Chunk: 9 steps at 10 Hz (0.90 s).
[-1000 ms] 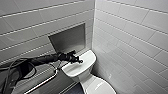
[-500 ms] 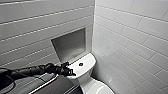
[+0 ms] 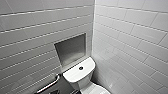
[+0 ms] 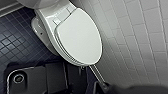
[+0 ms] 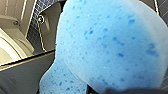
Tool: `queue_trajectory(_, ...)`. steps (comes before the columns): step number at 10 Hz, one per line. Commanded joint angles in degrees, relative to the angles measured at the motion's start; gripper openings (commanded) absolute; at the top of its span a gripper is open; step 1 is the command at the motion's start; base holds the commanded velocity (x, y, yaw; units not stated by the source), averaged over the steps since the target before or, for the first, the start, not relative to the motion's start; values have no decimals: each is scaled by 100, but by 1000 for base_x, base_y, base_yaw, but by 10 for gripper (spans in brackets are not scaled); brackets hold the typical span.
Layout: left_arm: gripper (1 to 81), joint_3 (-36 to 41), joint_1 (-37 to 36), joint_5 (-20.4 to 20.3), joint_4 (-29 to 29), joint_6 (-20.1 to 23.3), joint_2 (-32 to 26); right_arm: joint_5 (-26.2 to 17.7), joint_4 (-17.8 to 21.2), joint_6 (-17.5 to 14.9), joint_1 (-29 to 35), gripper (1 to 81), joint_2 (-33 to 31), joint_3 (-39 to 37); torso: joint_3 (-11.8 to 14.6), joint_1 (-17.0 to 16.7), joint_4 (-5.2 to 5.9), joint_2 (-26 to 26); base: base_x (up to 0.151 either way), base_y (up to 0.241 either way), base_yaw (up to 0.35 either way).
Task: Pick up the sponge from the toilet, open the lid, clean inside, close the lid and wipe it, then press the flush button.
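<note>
Close up, your right gripper seems clamped on the sponge (image 5: 107,47), ready for wiping; your left gripper's state I cannot tell; beyond, the lid (image 4: 80,37) lies shut on the toilet (image 4: 38,26), the flush button (image 3: 81,67) farther back.

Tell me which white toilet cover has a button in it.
The tank top, with the dark flush button at its middle; the oval lid is plain.
</note>
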Motion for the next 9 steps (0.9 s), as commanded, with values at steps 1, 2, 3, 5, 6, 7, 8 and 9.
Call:
queue_trajectory(1,10,54,1691,-1385,1344,33,-261,-517,39,-16,105,10,-64,78,0,0,0,0,0,0,0)
queue_trajectory(2,10,-212,2131,-1652,1522,33,-137,-517,39,-16,106,10,-64,70,-5,-2,0,0,0,0,0)
queue_trajectory(3,10,-607,2492,-1959,1618,33,13,-517,39,-16,106,10,-81,52,-2,-2,0,0,0,0,0)
queue_trajectory(5,10,-1047,3019,-2144,1768,33,197,-517,56,-7,79,10,-64,-89,0,-2,0,-2,0,0,0)
queue_trajectory(6,10,-1457,3292,-2327,1838,33,441,-517,56,-7,70,10,-12,-202,0,-5,0,-2,0,0,0)
queue_trajectory(7,10,-1932,3538,-2459,1917,33,766,-517,65,-7,62,10,67,-325,2,-6,0,-2,0,0,0)
queue_trajectory(8,10,-2292,3688,-2487,1979,33,1030,-517,65,-7,44,10,120,-405,4,-6,0,-5,0,0,0)
queue_trajectory(9,10,-2682,3846,-2487,1979,33,1322,-517,65,-7,44,10,182,-484,136,-9,0,-7,0,0,0)
